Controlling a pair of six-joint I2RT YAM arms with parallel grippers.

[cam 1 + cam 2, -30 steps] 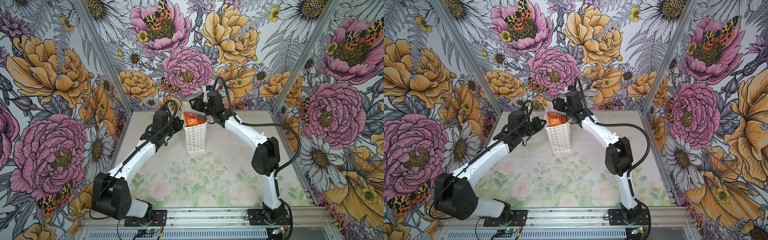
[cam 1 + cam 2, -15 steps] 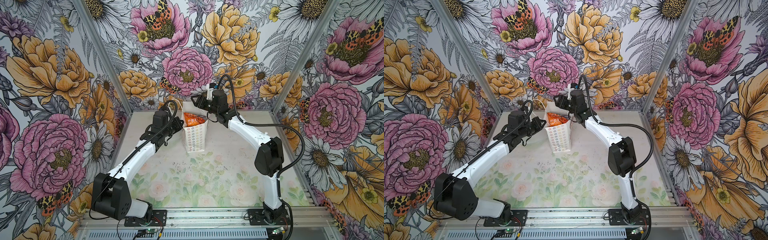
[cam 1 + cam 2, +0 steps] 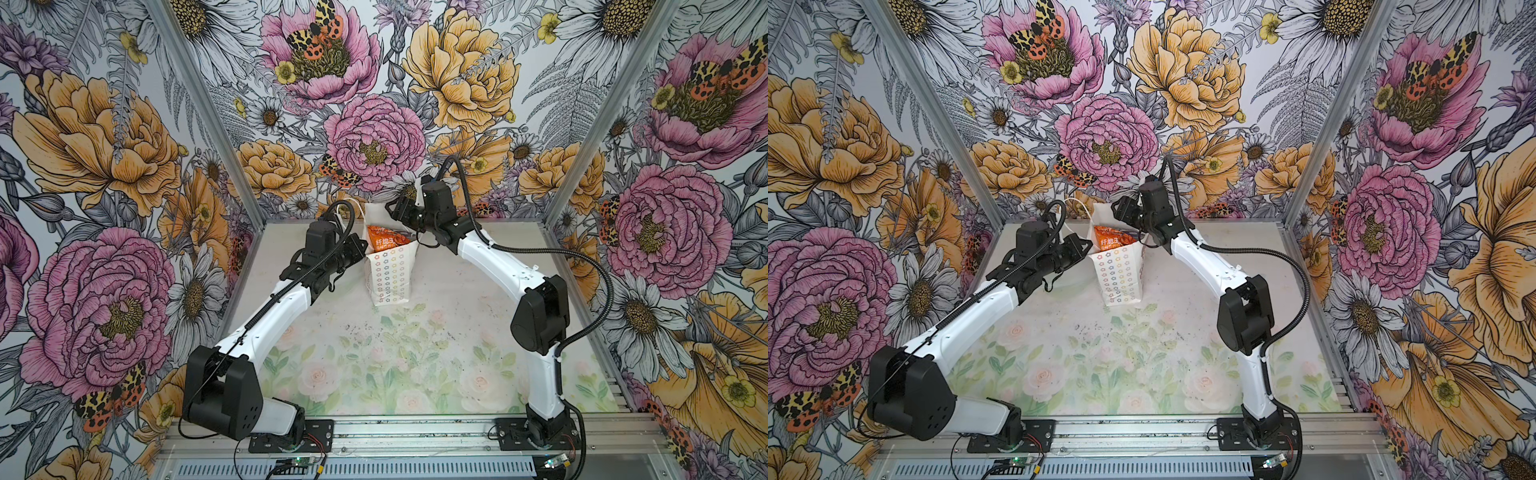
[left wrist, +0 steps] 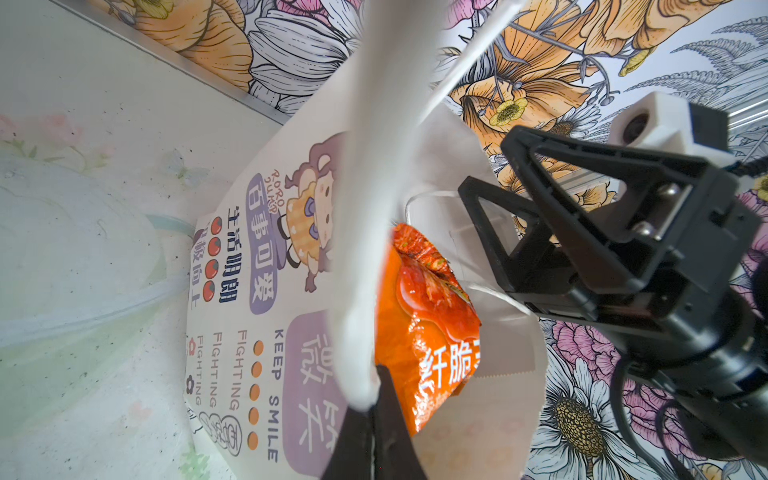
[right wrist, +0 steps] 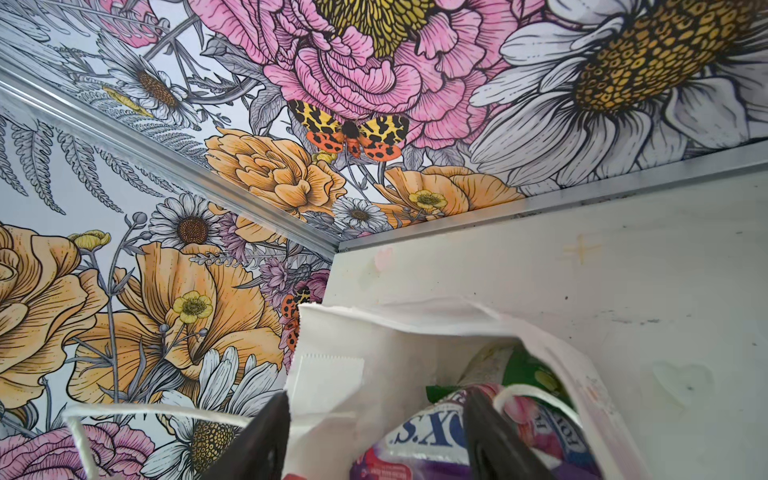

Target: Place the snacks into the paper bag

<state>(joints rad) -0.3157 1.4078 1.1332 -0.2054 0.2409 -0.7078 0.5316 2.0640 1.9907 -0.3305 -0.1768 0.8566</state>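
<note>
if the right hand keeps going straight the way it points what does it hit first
Probably the paper bag: its white inner wall fills the gap ahead of the open right hand. The purple FOX'S packet sits deeper inside; depth is hard to judge.

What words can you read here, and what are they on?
"KEEP SMILE": paper bag front.
"FIGHTING", twice: same bag.
"微笑" and "百事可爱": same bag.
"纤脆": orange snack packet.
"OX'S", upside down, start hidden: purple snack packet.
Smaller print on both packets: too blurred.
</note>
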